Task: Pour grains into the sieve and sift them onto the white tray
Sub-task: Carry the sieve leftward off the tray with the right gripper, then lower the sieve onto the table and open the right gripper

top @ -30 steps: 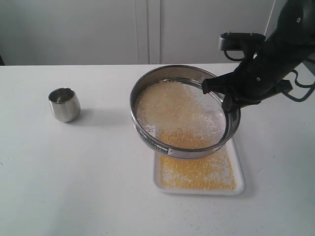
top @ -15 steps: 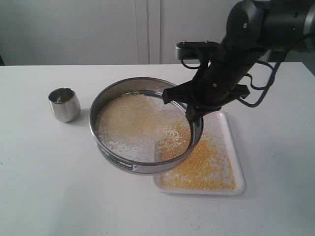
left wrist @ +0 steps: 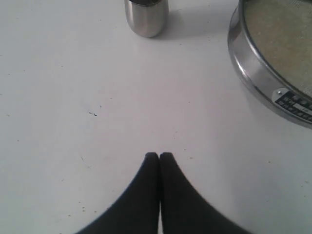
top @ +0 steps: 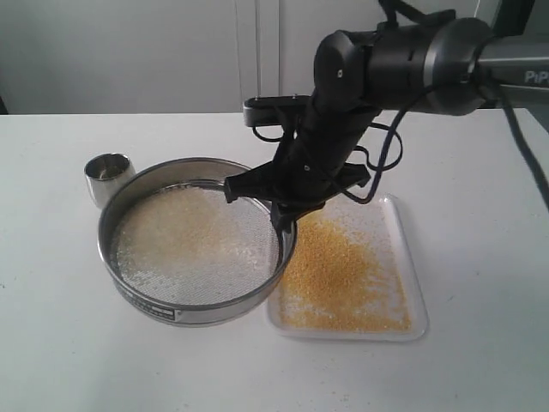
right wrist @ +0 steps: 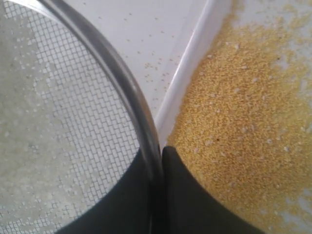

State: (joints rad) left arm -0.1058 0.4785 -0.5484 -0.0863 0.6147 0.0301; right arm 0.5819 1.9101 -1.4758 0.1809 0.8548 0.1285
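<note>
1. Right tool (top: 281, 225) clamped on the rim of the sieve (top: 223, 307), at its right-hand side in the exterior view.
2. One finger (right wrist: 117, 204) inside the ring, over the mesh; the other outside, over the edge of the white tray (top: 390, 210).
3. Sieve set left of the tray, mostly over bare bench (top: 69, 343), with only its right edge overlapping the tray's left rim.
4. Cannot tell whether resting on the bench or held just clear of it.
5. Inside the sieve, a thin spread of pale whitish grains (top: 184, 240) across most of the mesh, the weave showing through in places.
6. On the tray, a broad patch of yellow granules (top: 339, 275), densest along the left and near side, thinning toward the far right corner, with a few paler specks mixed in.
7. A scatter of stray granules on the bench between the sieve's rim and the tray's rim, visible in the right wrist view.
8. Small dark label (top: 163, 311) on the sieve's outer wall, on the side nearest the exterior camera.
9. Left tool (left wrist: 159, 157) with tips pressed together, gripping nothing, above bare bench.
10. Small steel cup (top: 107, 176) upright on the bench near the sieve's far-left rim; in the left wrist view, a strip of bench separates the two.
</note>
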